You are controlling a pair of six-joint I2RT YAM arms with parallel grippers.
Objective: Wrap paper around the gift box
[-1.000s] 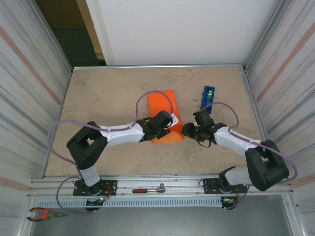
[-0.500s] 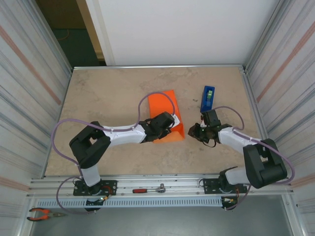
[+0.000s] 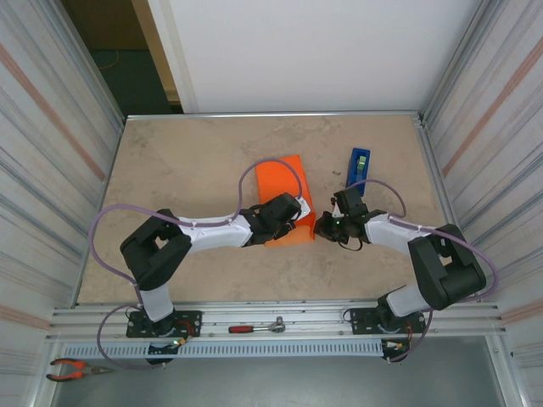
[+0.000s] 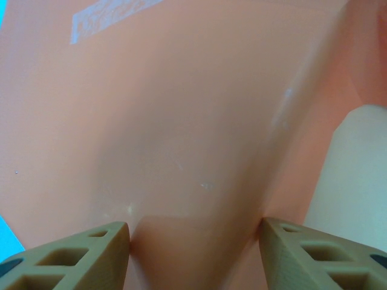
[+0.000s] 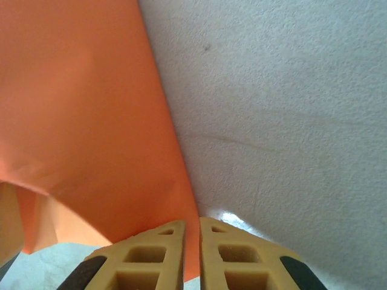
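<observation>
Currently paper (image 3: 284,197) sits folded mid-table. Right gripper (image 5: 192,238) pinches its right edge; left gripper (image 4: 193,241), half-wide, clamps the bundle. Pull flap taut slowly, left holding down, or thin sheet tears.

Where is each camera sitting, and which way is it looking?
Top external: high behind the arms, looking down at the table; both arms, left gripper, right gripper show.
Left wrist: on the left arm, facing the paper up close; its fingers straddle it.
Right wrist: on the right arm, facing paper edge and table; its fingers pinch the paper.
Shared: all views see the paper.
</observation>
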